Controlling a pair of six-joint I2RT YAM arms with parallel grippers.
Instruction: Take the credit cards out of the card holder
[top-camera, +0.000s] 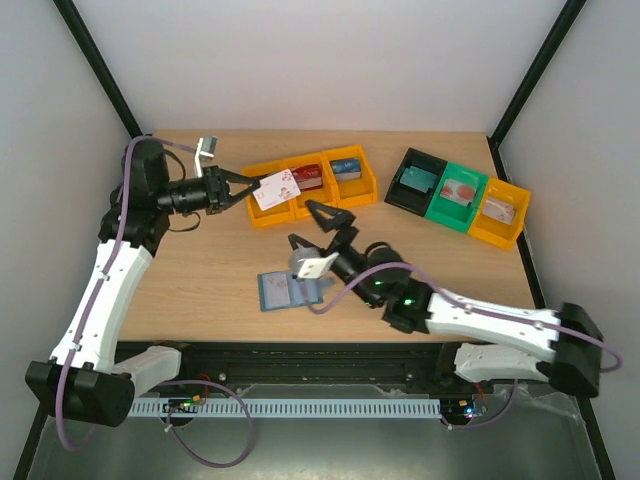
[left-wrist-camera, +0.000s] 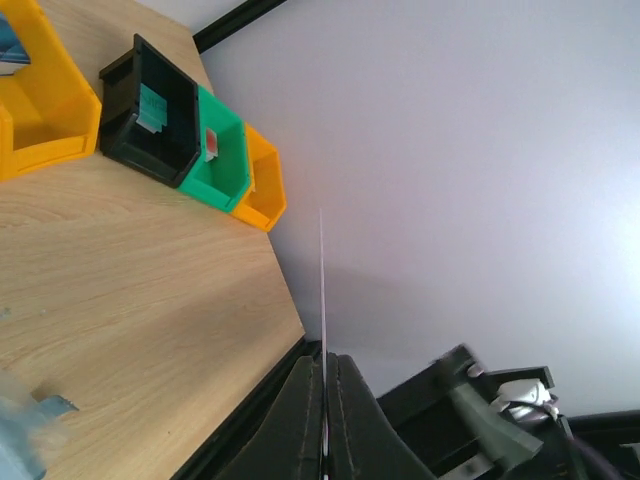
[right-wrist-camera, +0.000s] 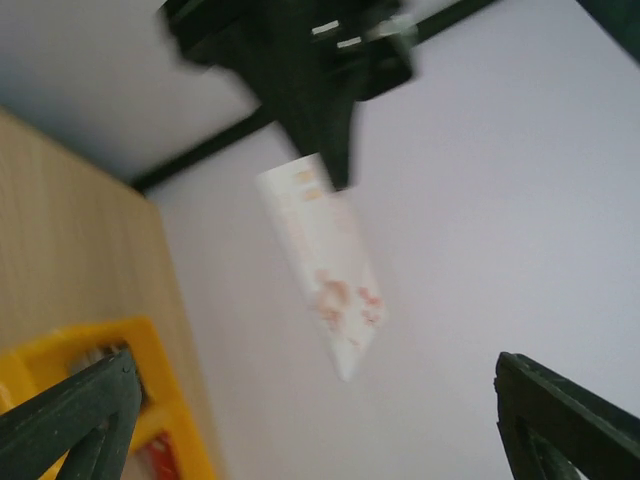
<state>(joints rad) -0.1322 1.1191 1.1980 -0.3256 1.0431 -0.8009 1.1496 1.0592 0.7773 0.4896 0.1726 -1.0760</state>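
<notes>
My left gripper is shut on a white credit card with red marks and holds it in the air over the left end of the yellow bins. In the left wrist view the card shows edge-on as a thin line between the closed fingers. The right wrist view shows the same card hanging from the left gripper. My right gripper is open and empty, raised above the table and facing the card. The teal-blue card holder lies open on the table near the front edge.
A yellow three-part bin with cards in it stands at the back centre. A black bin, a green bin and a yellow bin stand at the back right, each with a card inside.
</notes>
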